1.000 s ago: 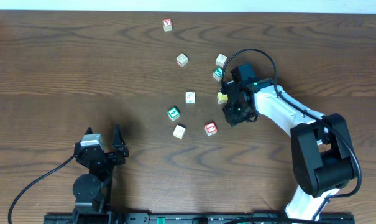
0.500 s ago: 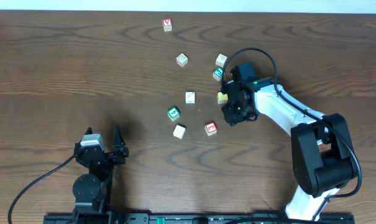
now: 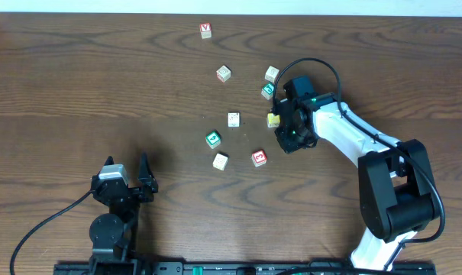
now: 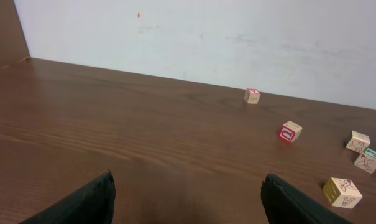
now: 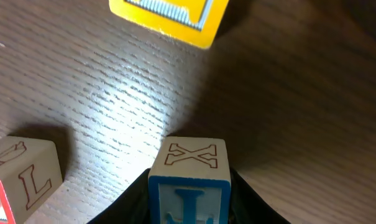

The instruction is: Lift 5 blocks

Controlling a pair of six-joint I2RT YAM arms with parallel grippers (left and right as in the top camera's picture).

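A blue-faced block [image 5: 189,180] with an outlined "X" on its cream top sits between the black fingers of my right gripper [image 5: 189,193], which is shut on it just above the table. Overhead, my right gripper [image 3: 292,134] covers that block. A yellow block [image 3: 273,119] lies just to the gripper's left, seen close ahead in the wrist view [image 5: 169,18]. A red "3" block [image 3: 259,157], a green block [image 3: 213,139] and a cream block [image 3: 220,161] lie further left. My left gripper [image 3: 127,186] rests open near the front left, nothing between its fingers [image 4: 88,199].
More blocks lie further back: a green one [image 3: 267,90], cream ones [image 3: 272,73] [image 3: 224,73] [image 3: 234,119], and the red "V" cube [image 3: 206,30] near the far edge. A cream "L" block [image 5: 23,177] sits left of my right fingers. A black cable [image 3: 315,67] loops over the right arm.
My right gripper's jaws have closed in on the blue block and the gripper has not moved across the table. The left arm has not moved.
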